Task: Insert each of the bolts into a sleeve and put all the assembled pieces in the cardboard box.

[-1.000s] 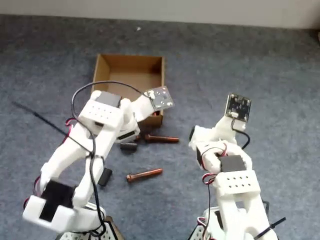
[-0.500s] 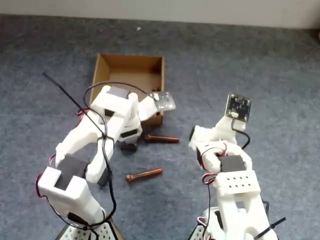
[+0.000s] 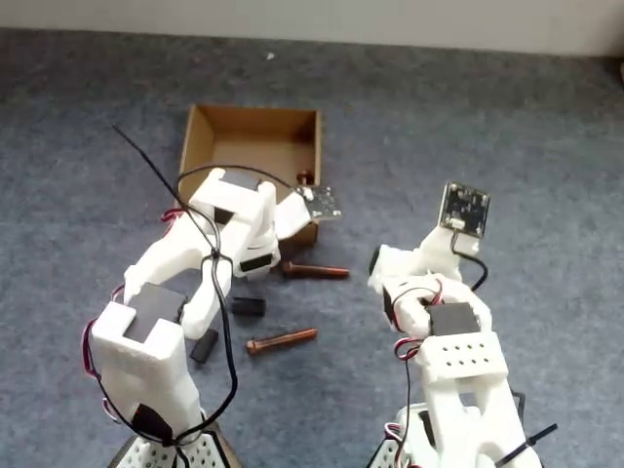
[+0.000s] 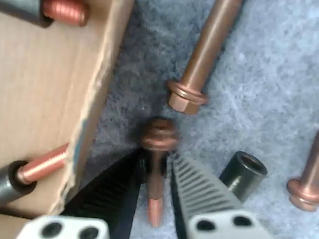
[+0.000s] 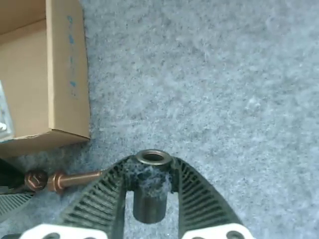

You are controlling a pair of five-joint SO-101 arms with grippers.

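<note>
The white plastic left arm (image 3: 185, 283) stands at the left side of the table (image 3: 526, 127), which is covered with a grey, rough, carpet-like fabric. Just beside this arm lies the first loose sleeve (image 3: 205, 345), and a little more to the right the second loose sleeve (image 3: 248, 306). Both are short, dark, matte cylinders.

Behind them is the cardboard box (image 3: 249, 156), brown and rectangular, with an open top and a roughly cut edge. In the left wrist view two finished parts lie on its smooth floor, the first assembled piece (image 4: 30, 7) and the second assembled piece (image 4: 11, 183). Each is a dark tube with a copper threaded end coming out of it.

The left end effector (image 4: 156, 157) is closed on the held bolt (image 4: 158, 135). Its ribbed fingers (image 4: 199, 184) press the copper shank. The round flanged head points away from the wrist, just beside the outer wall of the box and above the fabric.

Near it on the table lie the lower bolt (image 3: 281, 340) and the upper bolt (image 3: 314, 270). Both are long and copper-coloured, with a smooth shank.

At the right is the right arm (image 3: 448, 361), also of white plastic. The right end effector (image 5: 150, 168) grips the held sleeve (image 5: 149, 204), a dark hollow tube between two ribbed fingers. Its round opening faces away from the wrist, and it is above the fabric, apart from the box.
</note>
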